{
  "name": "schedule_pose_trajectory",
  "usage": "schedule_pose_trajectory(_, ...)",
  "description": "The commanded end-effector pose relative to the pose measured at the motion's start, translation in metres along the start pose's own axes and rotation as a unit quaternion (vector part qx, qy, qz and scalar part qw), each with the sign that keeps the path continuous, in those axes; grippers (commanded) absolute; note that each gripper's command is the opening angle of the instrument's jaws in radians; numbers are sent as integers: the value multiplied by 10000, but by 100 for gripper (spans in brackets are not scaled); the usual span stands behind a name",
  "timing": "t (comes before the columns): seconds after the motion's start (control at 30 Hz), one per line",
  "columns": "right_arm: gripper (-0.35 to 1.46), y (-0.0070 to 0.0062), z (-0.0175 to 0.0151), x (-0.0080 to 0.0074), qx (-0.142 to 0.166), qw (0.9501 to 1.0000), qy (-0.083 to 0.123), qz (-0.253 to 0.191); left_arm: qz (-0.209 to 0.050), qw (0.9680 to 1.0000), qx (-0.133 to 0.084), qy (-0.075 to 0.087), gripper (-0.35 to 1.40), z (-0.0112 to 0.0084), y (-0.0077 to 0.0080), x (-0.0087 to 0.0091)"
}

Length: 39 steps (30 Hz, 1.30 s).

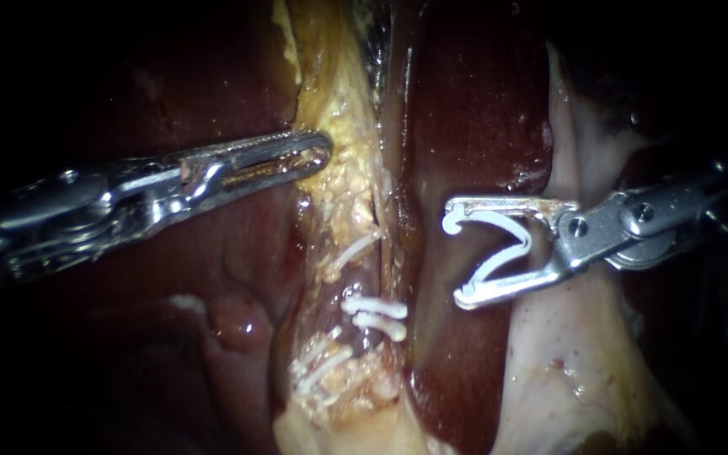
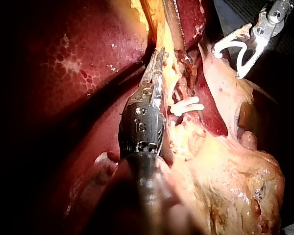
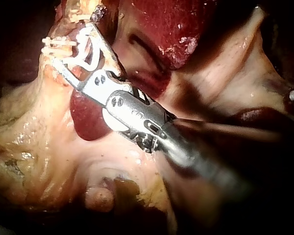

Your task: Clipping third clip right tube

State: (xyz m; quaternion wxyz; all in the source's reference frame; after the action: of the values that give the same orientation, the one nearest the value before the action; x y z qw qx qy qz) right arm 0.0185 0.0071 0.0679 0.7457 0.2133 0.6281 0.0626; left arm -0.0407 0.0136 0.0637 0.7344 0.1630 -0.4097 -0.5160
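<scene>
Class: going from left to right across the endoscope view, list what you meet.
Silver left instrument → yellowish fatty tissue strip → band of dark red liver → open white plastic clip → silver right instrument.

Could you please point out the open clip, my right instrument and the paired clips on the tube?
open clip (image 1: 526, 243): endoscope view, on its bend.
right instrument (image 1: 455, 253): endoscope view, midway between its jaw tips.
paired clips (image 1: 377, 307): endoscope view, middle of the upper one.
</scene>
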Motion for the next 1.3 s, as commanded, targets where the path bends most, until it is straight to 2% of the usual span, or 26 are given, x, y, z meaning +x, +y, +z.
schedule_pose_trajectory(0.03,60,-1,0,0,6,10000,0,-5,1,10000,-1,-1,-35,0,-1,0)
schedule_pose_trajectory(0.2,60,-6,5,-7,41,9999,8,110,-3,10000,-3,3,-35,-8,-2,-2)
schedule_pose_trajectory(0.4,60,-10,17,-17,147,9981,39,599,-30,10000,-28,18,-35,-33,-5,-12)
schedule_pose_trajectory(0.47,60,-10,22,-20,202,9959,51,882,-42,10000,-35,-7,-35,-44,-8,-15)
schedule_pose_trajectory(0.6,59,-10,29,-26,290,9920,-176,1218,-55,10000,-39,-59,-35,-64,-14,-17)
schedule_pose_trajectory(0.7,59,-7,34,-30,293,9876,-336,1507,-67,9999,-61,-88,-35,-79,-18,-19)
schedule_pose_trajectory(0.93,59,5,46,-39,230,9778,-332,2056,-112,9997,-9,-201,-35,-105,-30,-30)
schedule_pose_trajectory(1.13,58,12,59,-49,179,9723,-375,2300,-147,9995,4,-289,-35,-122,-40,-38)
schedule_pose_trajectory(1.3,58,18,71,-60,136,9699,-406,2396,-151,9994,8,-300,-35,-127,-43,-39)
